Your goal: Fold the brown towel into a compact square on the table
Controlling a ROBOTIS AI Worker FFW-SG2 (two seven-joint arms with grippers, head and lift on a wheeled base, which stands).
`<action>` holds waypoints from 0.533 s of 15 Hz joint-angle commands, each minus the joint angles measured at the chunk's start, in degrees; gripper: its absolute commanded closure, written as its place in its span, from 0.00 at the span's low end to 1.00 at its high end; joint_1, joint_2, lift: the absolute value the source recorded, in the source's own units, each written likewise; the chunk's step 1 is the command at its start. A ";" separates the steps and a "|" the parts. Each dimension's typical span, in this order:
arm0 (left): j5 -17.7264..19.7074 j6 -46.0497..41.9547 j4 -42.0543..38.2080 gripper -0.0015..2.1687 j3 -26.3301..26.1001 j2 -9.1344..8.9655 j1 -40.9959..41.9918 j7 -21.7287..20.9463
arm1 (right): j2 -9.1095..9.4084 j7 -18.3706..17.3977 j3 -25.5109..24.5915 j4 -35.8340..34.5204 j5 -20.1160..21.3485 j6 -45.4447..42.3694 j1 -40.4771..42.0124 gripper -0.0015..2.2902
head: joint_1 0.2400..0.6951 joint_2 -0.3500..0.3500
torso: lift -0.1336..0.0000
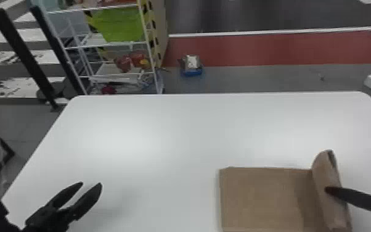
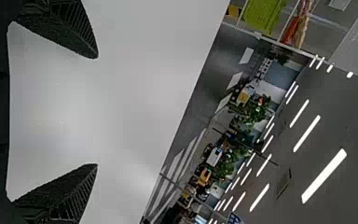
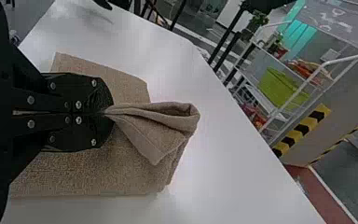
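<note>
The brown towel point(image 1: 262, 197) lies at the table's right front, its right part lifted into an upright, curled fold. At that fold is my right gripper point(image 1: 331, 190), coming in from the right edge. In the right wrist view, the right gripper point(image 3: 107, 112) is shut on the edge of the towel point(image 3: 154, 135), which bunches between the fingertips, while the rest lies flat below. My left gripper point(image 1: 92, 184) stands open over the left front of the table, well apart from the towel; in the left wrist view, the left gripper point(image 2: 97, 111) has nothing between its fingers.
The white table point(image 1: 169, 129) has its far edge beyond the towel. Behind it stand a white rack point(image 1: 151, 52) with a green bin point(image 1: 117, 24) and a small blue box point(image 1: 191, 66) on the floor. Black posts point(image 1: 24, 55) rise at the far left.
</note>
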 commanded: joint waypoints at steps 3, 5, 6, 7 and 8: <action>0.01 0.00 -0.22 0.02 0.15 -0.15 0.08 -0.02 | 1.35 -1.55 5.82 -0.21 1.05 1.31 -2.13 0.58 | 1.00 0.78 | 0.00; 0.01 0.00 -0.13 0.02 -0.03 -0.15 0.08 -0.02 | 1.35 -1.81 8.98 -0.21 2.11 1.31 -2.92 0.49 | 1.00 0.83 | 0.00; 0.01 0.00 -0.22 0.02 -0.12 -0.15 0.08 -0.02 | 1.44 -1.99 11.18 -0.21 4.04 1.31 -2.92 0.21 | 1.00 0.85 | 0.00; 0.01 0.00 -0.22 0.02 -0.12 -0.15 0.08 -0.02 | 1.52 -2.25 12.32 -0.21 4.57 1.31 -2.92 0.03 | 1.00 0.86 | 0.00; 0.01 0.00 -0.22 0.02 -0.12 -0.15 0.08 -0.02 | 1.61 -2.95 13.38 -0.21 4.57 1.31 -3.01 0.00 | 1.00 0.87 | 0.00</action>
